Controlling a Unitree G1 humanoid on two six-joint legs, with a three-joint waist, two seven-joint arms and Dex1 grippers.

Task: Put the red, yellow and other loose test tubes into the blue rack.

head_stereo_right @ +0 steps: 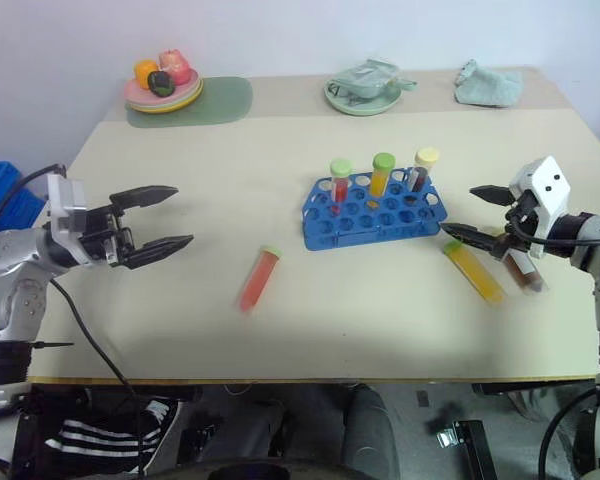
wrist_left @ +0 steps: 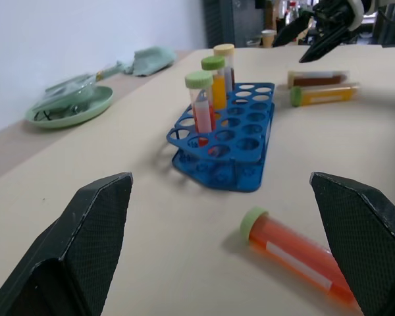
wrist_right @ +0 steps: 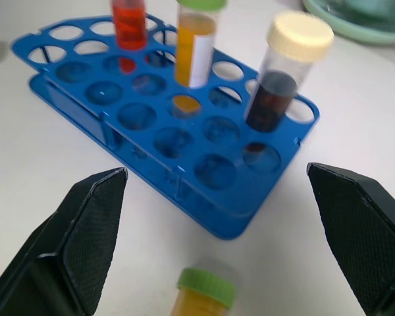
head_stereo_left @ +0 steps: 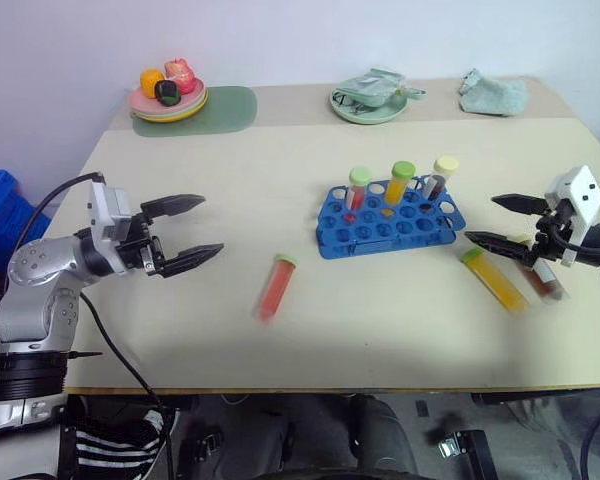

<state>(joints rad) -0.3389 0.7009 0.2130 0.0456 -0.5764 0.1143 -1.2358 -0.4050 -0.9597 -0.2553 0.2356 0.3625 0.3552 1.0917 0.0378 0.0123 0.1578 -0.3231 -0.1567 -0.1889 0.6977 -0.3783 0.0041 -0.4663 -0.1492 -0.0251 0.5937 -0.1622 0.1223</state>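
Your left gripper (head_stereo_left: 187, 232) and right gripper (head_stereo_left: 495, 221) hovered wide open, empty, flanking blue rack (head_stereo_left: 385, 222) holding three upright tubes. Red tube (head_stereo_left: 276, 286), yellow tube (head_stereo_left: 494, 279), dark-red tube (head_stereo_left: 543, 282) lay loose on table (head_stereo_left: 280, 150), awaiting pickup.

**Bench and what lies on it**

The cream-coloured bench (head_stereo_left: 380, 330) carries the blue rack (head_stereo_left: 388, 222) near its middle, with three capped tubes standing upright in the rack's back row. A red-orange tube with a light-green cap (head_stereo_left: 275, 286) lies flat on the bench, left of the rack and nearer the front edge. To the right of the rack, a yellow-orange tube with a green cap (head_stereo_left: 494, 280) and a dark-red tube (head_stereo_left: 542, 280) lie side by side. Along the far edge sit a green oval mat (head_stereo_left: 230, 108) under a stack of plates, a pale-green plate (head_stereo_left: 368, 106) and a crumpled green cloth (head_stereo_left: 493, 94).
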